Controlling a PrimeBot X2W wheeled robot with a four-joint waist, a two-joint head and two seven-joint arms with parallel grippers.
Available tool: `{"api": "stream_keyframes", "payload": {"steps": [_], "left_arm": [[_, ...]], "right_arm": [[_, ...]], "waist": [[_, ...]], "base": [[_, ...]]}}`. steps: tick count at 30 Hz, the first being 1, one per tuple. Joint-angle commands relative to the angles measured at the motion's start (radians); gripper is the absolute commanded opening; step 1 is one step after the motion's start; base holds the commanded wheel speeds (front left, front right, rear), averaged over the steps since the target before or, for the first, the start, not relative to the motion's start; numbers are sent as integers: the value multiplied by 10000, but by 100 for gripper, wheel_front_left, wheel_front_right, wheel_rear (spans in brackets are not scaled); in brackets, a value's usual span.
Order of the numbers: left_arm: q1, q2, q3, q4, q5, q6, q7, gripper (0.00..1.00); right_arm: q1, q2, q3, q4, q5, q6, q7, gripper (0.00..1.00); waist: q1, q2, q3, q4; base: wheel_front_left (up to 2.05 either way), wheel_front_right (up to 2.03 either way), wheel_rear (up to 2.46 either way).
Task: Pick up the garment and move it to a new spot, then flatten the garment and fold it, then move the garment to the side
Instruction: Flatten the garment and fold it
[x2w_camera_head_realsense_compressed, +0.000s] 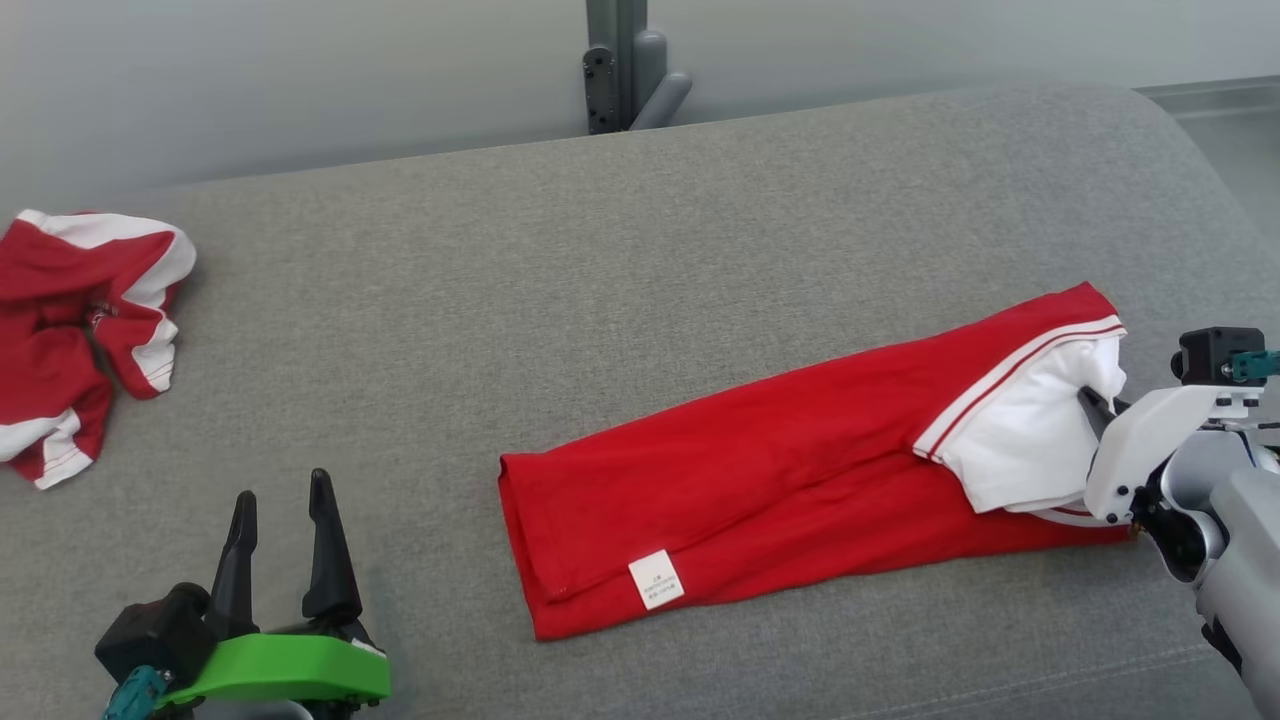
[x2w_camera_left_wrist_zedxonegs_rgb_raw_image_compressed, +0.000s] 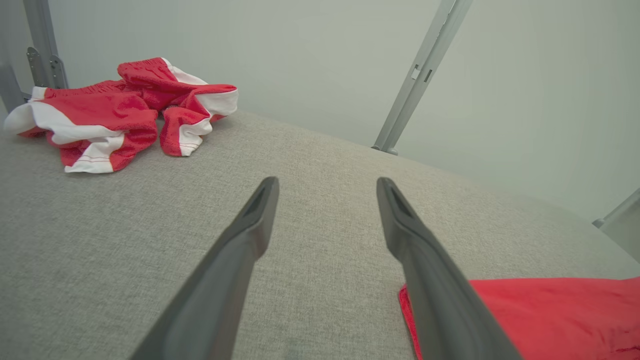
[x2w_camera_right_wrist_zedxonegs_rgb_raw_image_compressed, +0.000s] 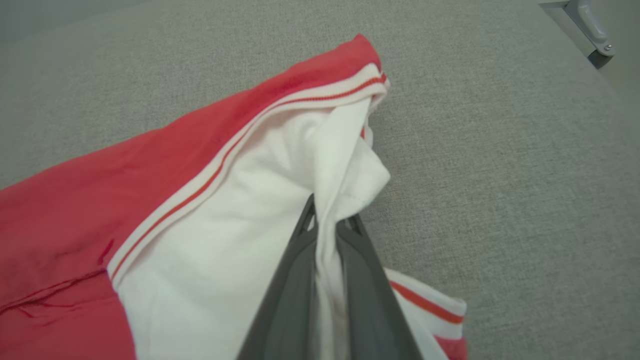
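The garment (x2w_camera_head_realsense_compressed: 780, 460) is a red shirt with a white sleeve end, folded into a long strip across the right half of the grey cushion. My right gripper (x2w_camera_head_realsense_compressed: 1098, 410) is shut on the white cloth at the strip's right end; in the right wrist view the garment (x2w_camera_right_wrist_zedxonegs_rgb_raw_image_compressed: 210, 200) has a white fold pinched between the dark fingers (x2w_camera_right_wrist_zedxonegs_rgb_raw_image_compressed: 360, 280), and the gripper (x2w_camera_right_wrist_zedxonegs_rgb_raw_image_compressed: 327, 225) holds it slightly lifted. My left gripper (x2w_camera_head_realsense_compressed: 282, 520) stands open at the lower left, well left of the strip, with nothing between its fingers. In the left wrist view the left gripper (x2w_camera_left_wrist_zedxonegs_rgb_raw_image_compressed: 327, 187) points over bare cushion, with the garment's red edge (x2w_camera_left_wrist_zedxonegs_rgb_raw_image_compressed: 550, 320) at lower right.
A second red-and-white garment (x2w_camera_head_realsense_compressed: 80, 330) lies crumpled at the cushion's left edge, also the crumpled heap (x2w_camera_left_wrist_zedxonegs_rgb_raw_image_compressed: 120, 115) in the left wrist view. A grey metal post (x2w_camera_head_realsense_compressed: 620, 65) stands behind the cushion (x2w_camera_head_realsense_compressed: 560, 300), whose far edge curves down to the right.
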Motion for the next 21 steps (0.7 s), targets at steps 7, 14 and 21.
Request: {"api": "stream_keyframes", "payload": {"steps": [7,14,21], "left_arm": [[-242,-7,2,147,146,-58,-24,100],[-288,-37,-39,223,176,-95,-26,100],[-244,-70,-42,253,172,-139,-26,100]], "right_arm": [[72,86,312,-1109,409,-20,-130,0],[517,180,969,-3080,484,-19,44,0],[1303,480,1367,-5254,119,-16,510,0]], "waist": [[0,70,164,-667],[0,70,81,-735],[0,70,-42,-534]], "base": [[0,0,0],[0,0,0],[0,0,0]]}}
